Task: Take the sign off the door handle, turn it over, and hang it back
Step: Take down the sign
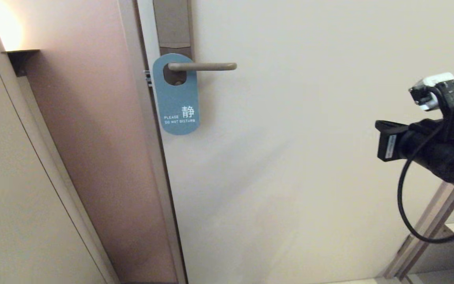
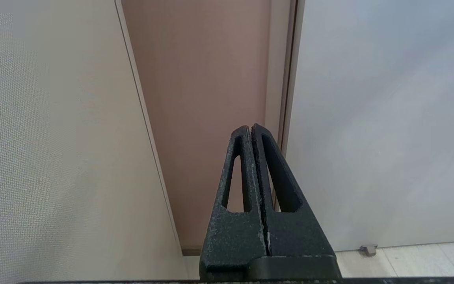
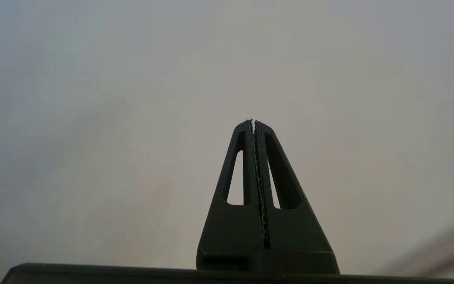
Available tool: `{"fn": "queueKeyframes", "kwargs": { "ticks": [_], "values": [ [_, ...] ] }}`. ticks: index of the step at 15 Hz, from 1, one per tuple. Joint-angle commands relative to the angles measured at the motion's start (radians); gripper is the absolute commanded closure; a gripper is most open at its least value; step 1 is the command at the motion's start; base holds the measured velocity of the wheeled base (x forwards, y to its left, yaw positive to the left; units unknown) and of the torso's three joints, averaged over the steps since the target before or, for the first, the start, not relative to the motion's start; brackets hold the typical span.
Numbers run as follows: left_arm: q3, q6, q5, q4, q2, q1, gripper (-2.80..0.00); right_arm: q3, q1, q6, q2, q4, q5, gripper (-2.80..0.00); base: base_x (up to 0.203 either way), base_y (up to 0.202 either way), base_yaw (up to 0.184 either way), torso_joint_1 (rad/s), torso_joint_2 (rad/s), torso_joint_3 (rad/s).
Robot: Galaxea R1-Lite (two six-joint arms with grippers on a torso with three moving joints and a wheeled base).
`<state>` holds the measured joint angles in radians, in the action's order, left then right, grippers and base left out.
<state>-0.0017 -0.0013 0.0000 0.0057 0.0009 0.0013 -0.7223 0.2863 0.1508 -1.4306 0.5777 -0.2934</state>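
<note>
The sign [image 1: 176, 96] is seen hanging on the door handle [image 1: 203, 66] in the upper left-centre of the head view, its oval hole threaded over the lever close to the tall lock plate [image 1: 172, 25]. The teal-blue face is turned outward, with "PLEASE DO NOT DISTURB" printed near its lower end. The card lies flat against the pale door [image 1: 309, 157] and hangs nearly straight down.

From the sign alone it cannot be settled whether the turning-over has already been carried out or has not begun, since only one face is shown and nothing is held. What can be said is that the sign is on the handle and no tool is near it.

The right tool [image 3: 253, 122] is seen in its wrist view with both fingers pressed together and nothing between them, pointed at plain door surface. In the head view only the right arm's wrist is visible, at the right edge of the frame, well apart from the handle. The left tool [image 2: 250, 128] is likewise closed and empty in its wrist view, aimed at the door frame and the pinkish wall panel [image 2: 199, 98]; the left arm does not appear in the head view.

If the blue face is the starting side, every step is judged to remain: reaching, lifting off, flipping and rehanging.
</note>
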Motion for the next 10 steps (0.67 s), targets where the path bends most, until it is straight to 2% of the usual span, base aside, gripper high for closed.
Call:
{"fn": "queueKeyframes", "kwargs": {
  "ticks": [1, 10],
  "values": [
    [0.0, 0.0, 0.0, 0.0, 0.001, 0.0, 0.0, 0.08, -0.026, 0.0, 0.12, 0.002, -0.001, 0.0, 0.0, 0.0, 0.0, 0.0, 0.0, 0.0],
    [0.0, 0.0, 0.0, 0.0, 0.001, 0.0, 0.0, 0.338, -0.139, -0.007, 0.437, -0.031, 0.044, 0.0, 0.0, 0.0, 0.0, 0.0, 0.0, 0.0]
  ]
}}
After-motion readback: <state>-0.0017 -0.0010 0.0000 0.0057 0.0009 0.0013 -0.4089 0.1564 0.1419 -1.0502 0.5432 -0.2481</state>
